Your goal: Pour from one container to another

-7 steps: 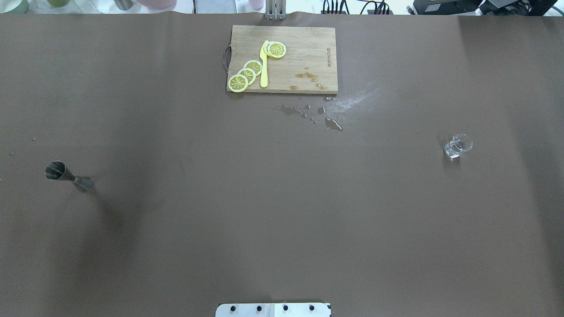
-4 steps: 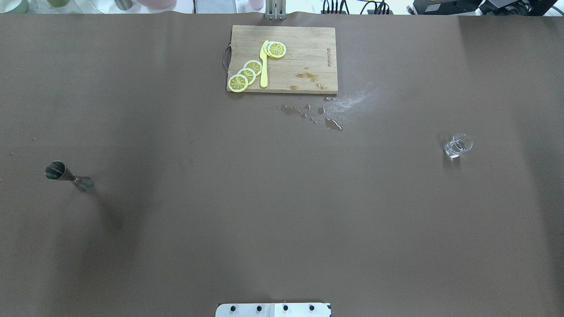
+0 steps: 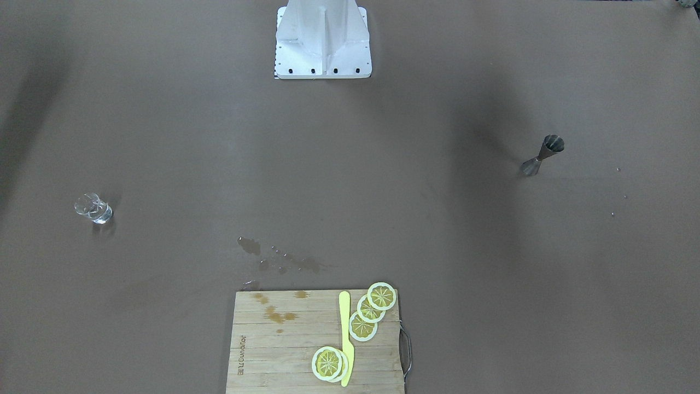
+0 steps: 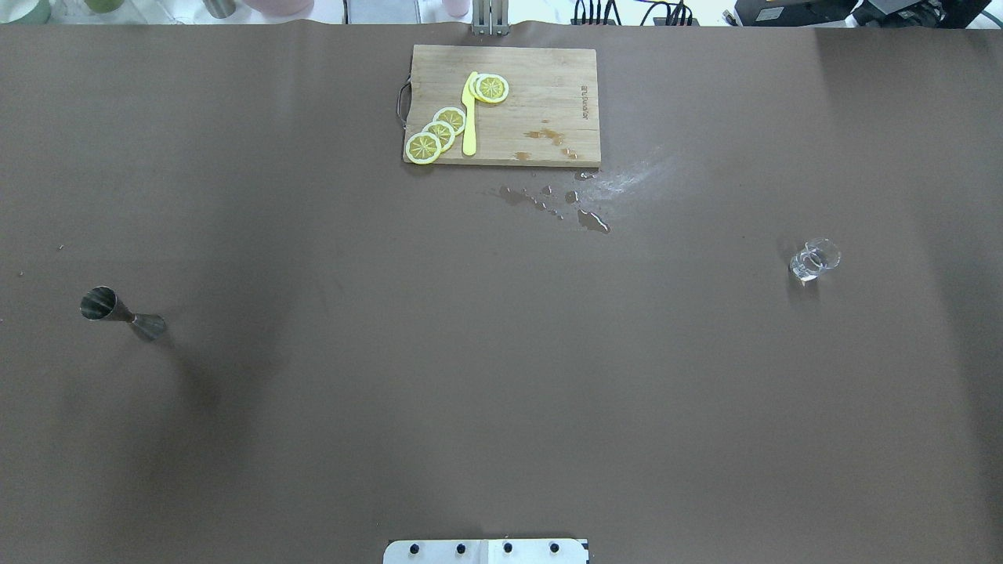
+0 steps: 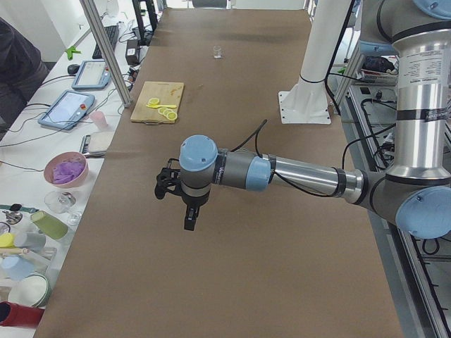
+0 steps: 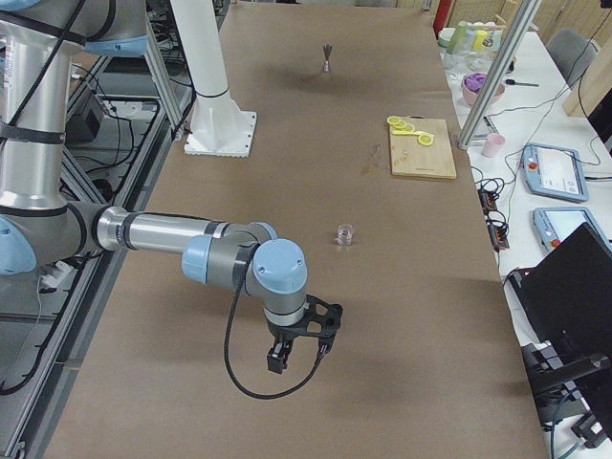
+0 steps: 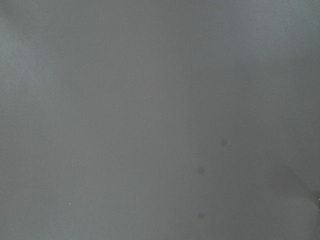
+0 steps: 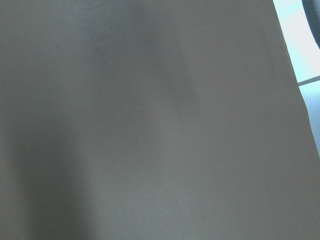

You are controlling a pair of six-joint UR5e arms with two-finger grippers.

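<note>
Spanning the scene, the brown table (image 4: 501, 392) bears a cutting board (image 4: 548, 86) with yellow knife (image 4: 469, 125) and lemon slices (image 4: 439, 134). Over opposite ends hang the left gripper (image 5: 189, 215) and right gripper (image 6: 287, 352), jaw width impossible to tell. The jigger (image 4: 119, 312) stands left, the glass (image 4: 813, 260) right; spilled drops (image 4: 593, 222) beside the board.

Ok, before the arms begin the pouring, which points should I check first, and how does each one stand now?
1. The jigger stands upright, nothing touching it: ok.
2. The shot glass stands upright, apart from everything else: ok.
3. There is liquid in the jigger to pour: cannot tell, its inside is too dark.
4. The left gripper and the right gripper are open: cannot tell, only the side views show them.
5. The table is dry: not ok, a spill lies beside the cutting board.
</note>
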